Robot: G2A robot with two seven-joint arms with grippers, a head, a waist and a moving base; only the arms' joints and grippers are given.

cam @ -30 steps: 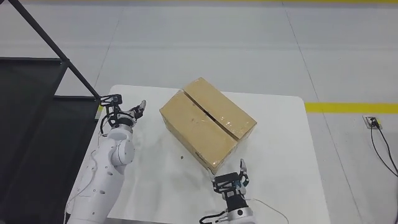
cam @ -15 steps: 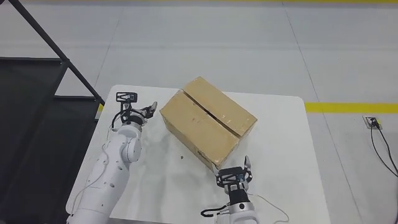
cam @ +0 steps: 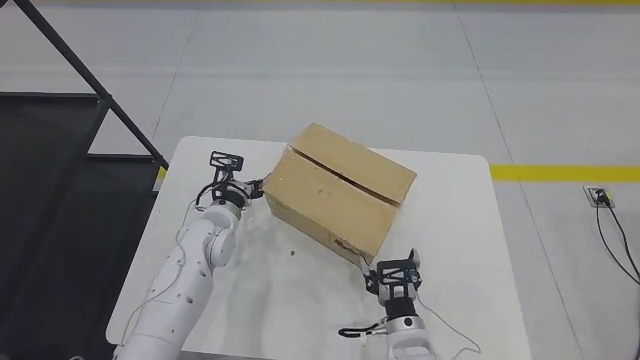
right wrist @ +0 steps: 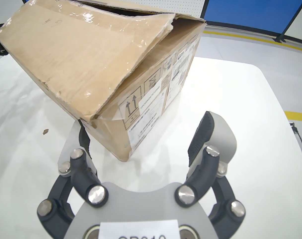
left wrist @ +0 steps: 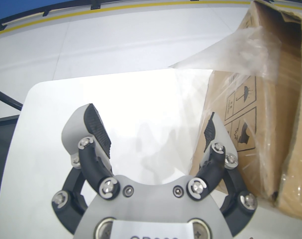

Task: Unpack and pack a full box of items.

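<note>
A brown cardboard box [cam: 340, 195] with clear tape stands slanted on the white table [cam: 450, 250], its top flaps split by a dark gap. My left gripper [cam: 240, 186] is open at the box's left end. In the left wrist view one fingertip [left wrist: 211, 128] rests against the taped end wall of the box [left wrist: 270, 130]. My right gripper [cam: 395, 274] is open at the box's near corner. In the right wrist view that corner of the box [right wrist: 91, 58] lies between the gripper's [right wrist: 143, 135] fingers, one finger [right wrist: 84, 139] tucked under the flap's edge.
A small brown speck [cam: 291, 253] lies on the table in front of the box. A black frame [cam: 60, 200] stands close to the table's left side. A cable [cam: 612, 228] runs on the floor to the right. Bare tabletop lies right of the box.
Both grippers have closed in on the box, the left to its left end, the right to its near corner. The box has shifted a little right and now sits less slanted.
</note>
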